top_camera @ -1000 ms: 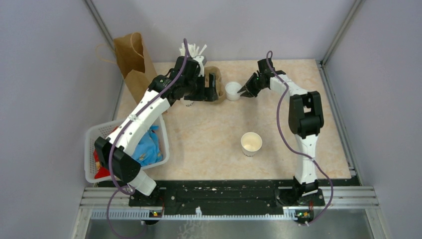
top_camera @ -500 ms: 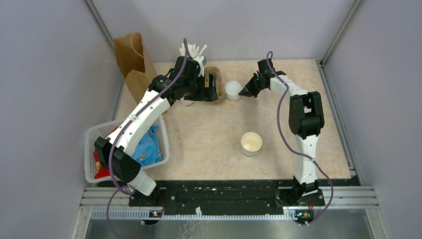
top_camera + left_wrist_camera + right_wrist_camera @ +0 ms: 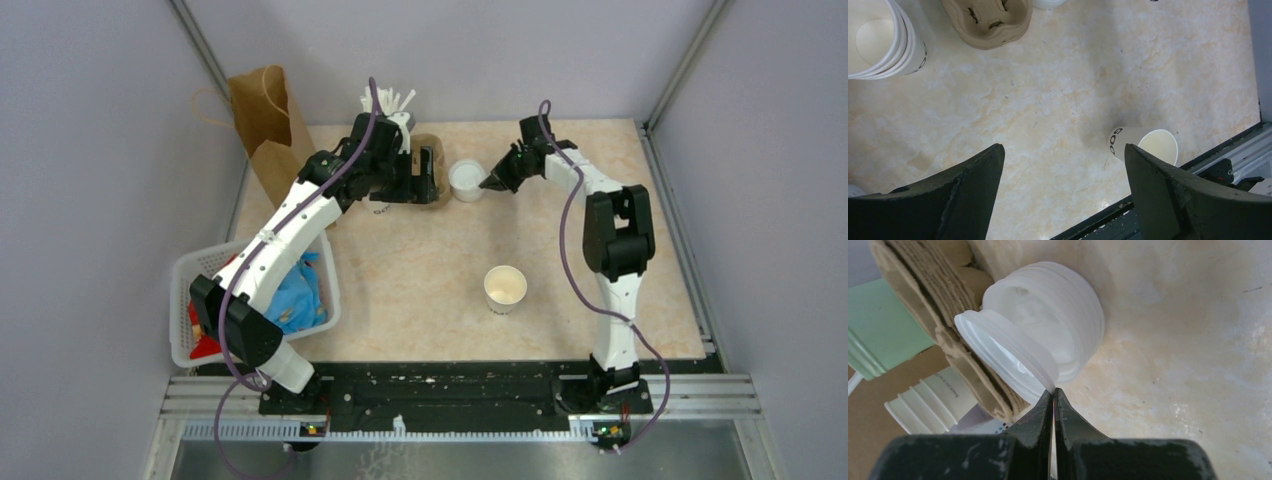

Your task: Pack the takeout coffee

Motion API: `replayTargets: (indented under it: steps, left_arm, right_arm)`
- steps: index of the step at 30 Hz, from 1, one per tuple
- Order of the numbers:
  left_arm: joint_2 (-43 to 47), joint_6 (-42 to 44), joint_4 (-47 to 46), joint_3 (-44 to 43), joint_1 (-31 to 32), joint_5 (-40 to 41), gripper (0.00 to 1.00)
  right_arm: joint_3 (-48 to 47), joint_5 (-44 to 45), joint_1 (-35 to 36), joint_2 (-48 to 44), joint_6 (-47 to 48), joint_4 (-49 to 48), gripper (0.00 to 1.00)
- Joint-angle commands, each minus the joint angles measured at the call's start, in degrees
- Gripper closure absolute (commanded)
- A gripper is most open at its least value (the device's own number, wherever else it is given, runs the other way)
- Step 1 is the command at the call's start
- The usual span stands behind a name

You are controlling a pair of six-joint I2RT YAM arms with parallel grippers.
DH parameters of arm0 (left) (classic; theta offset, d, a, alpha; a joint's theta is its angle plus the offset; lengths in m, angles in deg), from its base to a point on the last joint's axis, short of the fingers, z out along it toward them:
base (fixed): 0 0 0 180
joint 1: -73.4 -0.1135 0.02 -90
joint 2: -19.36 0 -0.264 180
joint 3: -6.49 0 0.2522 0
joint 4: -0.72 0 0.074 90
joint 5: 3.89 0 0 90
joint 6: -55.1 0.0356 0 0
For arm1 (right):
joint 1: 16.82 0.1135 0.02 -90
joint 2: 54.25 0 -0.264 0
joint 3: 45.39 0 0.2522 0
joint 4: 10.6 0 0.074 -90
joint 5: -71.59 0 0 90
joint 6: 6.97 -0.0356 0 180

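Observation:
A cream-white paper cup (image 3: 505,288) with dark lettering stands open near the table's middle, with no lid on it; it also shows in the left wrist view (image 3: 1143,145). No lidded cup shows. My right gripper (image 3: 490,182) is shut on the rim of the top white plastic lid (image 3: 1008,355), tilting it off a stack of lids (image 3: 1068,330) beside the brown pulp carrier (image 3: 948,320); its jaws (image 3: 1054,392) pinch the lid's edge. My left gripper (image 3: 432,178) hovers open and empty over the carrier (image 3: 987,20); in its own view (image 3: 1063,147) the jaws stand wide apart.
A stack of lidless paper cups (image 3: 878,40) stands next to the carrier. A brown paper bag (image 3: 265,125) stands at the back left. A white basket (image 3: 185,300) with blue cloth sits at the left edge. White stirrers (image 3: 388,100) stand behind the left gripper.
My right gripper has closed and risen slightly at the lid stack, and the top lid has shifted with it. The left arm and the open cup have not moved.

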Motion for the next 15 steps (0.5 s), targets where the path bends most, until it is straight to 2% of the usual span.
replayTargets:
  steps: [1, 5, 10, 13, 15]
  left_arm:
    - [2.2, -1.1, -1.0, -1.2, -0.3, -2.0, 0.03]
    - [1.7, -3.7, -0.2, -2.6, -0.3, -4.4, 0.02]
    - [2.0, -7.9, -2.7, -1.6, -0.3, -9.4, 0.02]
    - [1.6, -10.9, -4.2, 0.3, -0.3, -11.1, 0.07]
    - [0.5, -12.2, -3.6, 1.1, -0.1, -11.1, 0.14]
  right_arm:
    - [-1.6, 1.4, -0.1, -7.9, 2.3, 1.7, 1.00]
    - [1.4, 2.5, -0.1, -12.1, 9.9, 3.1, 1.00]
    - [9.5, 4.0, 1.5, -22.2, 19.2, 4.8, 1.00]
    - [12.5, 7.1, 5.4, -28.1, 23.5, 8.5, 1.00]
    - [14.2, 10.1, 8.5, -31.9, 24.2, 10.7, 1.00]
